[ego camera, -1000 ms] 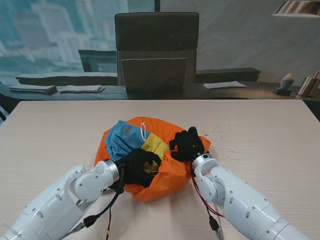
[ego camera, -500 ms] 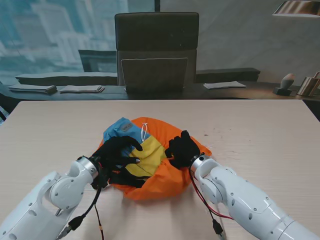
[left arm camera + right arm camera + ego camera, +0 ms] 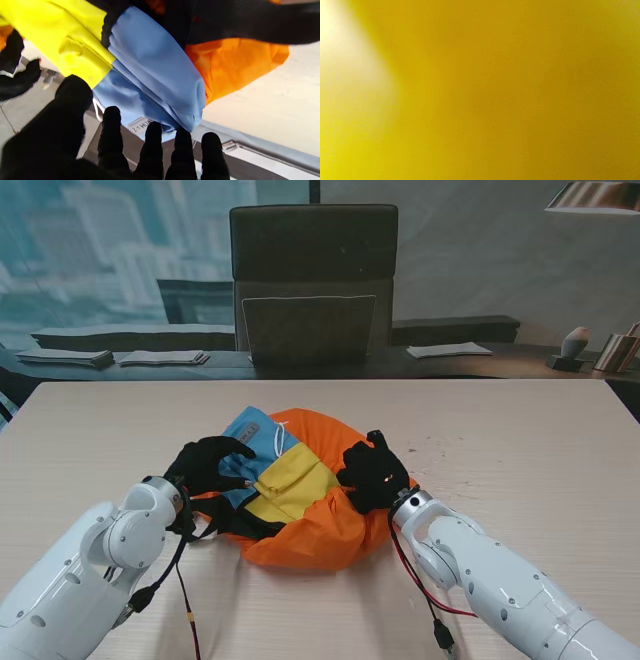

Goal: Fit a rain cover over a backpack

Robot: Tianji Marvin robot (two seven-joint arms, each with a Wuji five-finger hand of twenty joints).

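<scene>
A blue and yellow backpack [image 3: 285, 480] with black straps lies in the middle of the table, inside an orange rain cover [image 3: 320, 538] that wraps its near and right sides. My left hand [image 3: 205, 465] is open at the backpack's blue left end, fingers spread beside it. In the left wrist view the fingertips [image 3: 112, 117] stand apart in front of the blue fabric [image 3: 150, 65], with the orange cover [image 3: 232, 62] behind. My right hand [image 3: 372, 475] is curled on the cover's edge at the backpack's right side. Blurred yellow-orange fabric [image 3: 495, 100] fills the right wrist view.
The pale wooden table [image 3: 520, 430] stretches wide on both sides of the bundle. A dark chair [image 3: 313, 280] stands at the far edge. Black and red cables [image 3: 185, 615] hang from both wrists onto the table near me.
My left hand has drawn back from the middle of the backpack to its left end and opened. More of the yellow panel shows. The right hand stays on the cover's right edge.
</scene>
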